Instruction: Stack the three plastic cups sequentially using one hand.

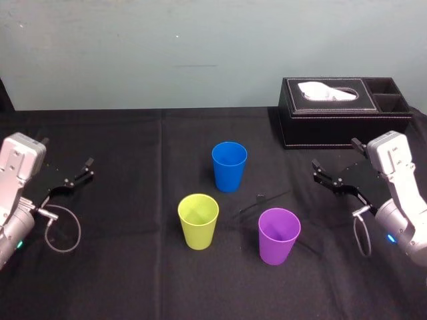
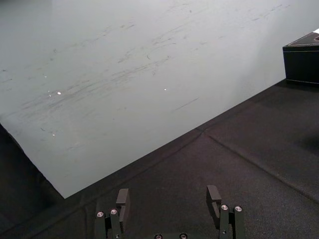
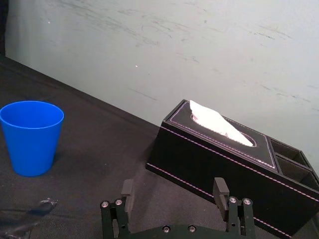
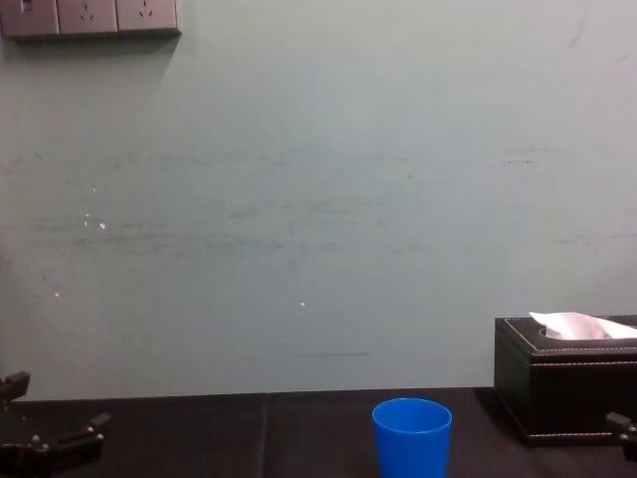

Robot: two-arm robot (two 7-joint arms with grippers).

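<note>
The right gripper (image 1: pixel 335 159) hangs at the right side of the table (image 1: pixel 133 147), fingers spread wide, holding nothing. The left gripper (image 1: pixel 67 153) hangs likewise at the left. Between them stand 3 separate upright cups: the blue cup (image 1: pixel 229 167) farthest, the yellow-green cup (image 1: pixel 198 221) near left, the purple cup (image 1: pixel 279 236) near right. A tissue box (image 1: pixel 340 110) sits far right.

Each arm ends in a boxy silver-white wrist housing (image 1: pixel 20 157) carrying a black two-fingered tool. The left gripper (image 1: pixel 83 170) and right gripper (image 1: pixel 319 172) look alike, with flat black metal fingers (image 3: pixel 220 188) and paired silver screw heads (image 3: pixel 233 199) at each finger's base. Behind each tool a thin grey cable (image 1: pixel 79 232) loops from a small metal plug, and a small blue-green light (image 1: pixel 390 238) glows on the casing.
</note>
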